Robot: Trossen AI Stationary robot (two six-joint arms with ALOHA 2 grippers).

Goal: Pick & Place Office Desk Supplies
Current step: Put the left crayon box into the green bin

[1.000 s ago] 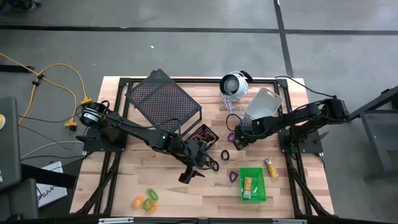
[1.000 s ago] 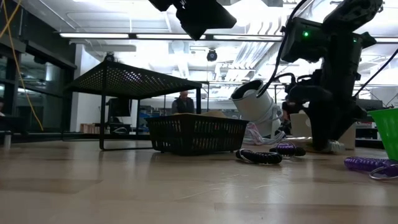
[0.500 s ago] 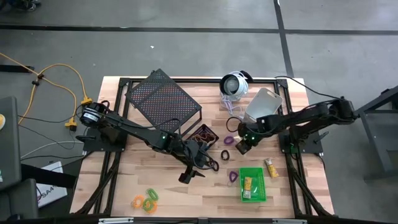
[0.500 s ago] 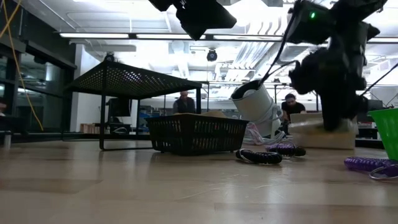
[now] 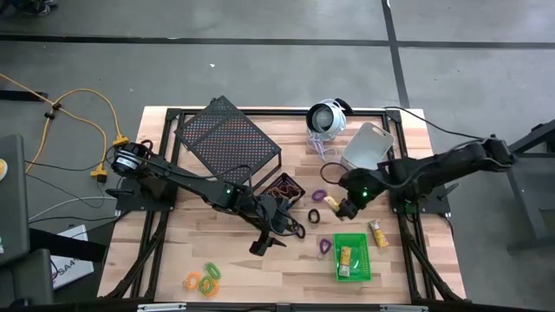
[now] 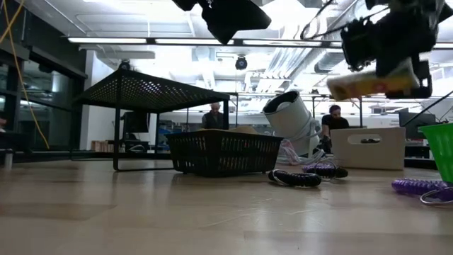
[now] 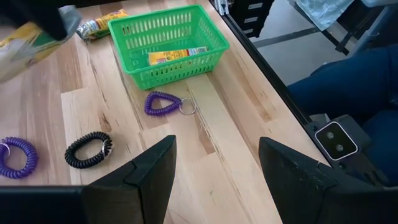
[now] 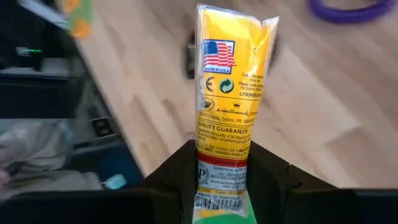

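The right gripper (image 5: 349, 207) is pinching a yellow packet (image 8: 232, 87) by its lower end (printed side facing the wrist camera), holding it in the air above the table (image 5: 234, 264), just beside the green bin (image 5: 352, 257); that bin is holding another yellow packet (image 7: 178, 56); a third is lying beside it (image 5: 378, 233). The left gripper (image 5: 270, 232) is hovering mid-table with its jaws spread, gripping nothing; purple (image 7: 163, 103) and black (image 7: 89, 149) coil loops are lying nearby.
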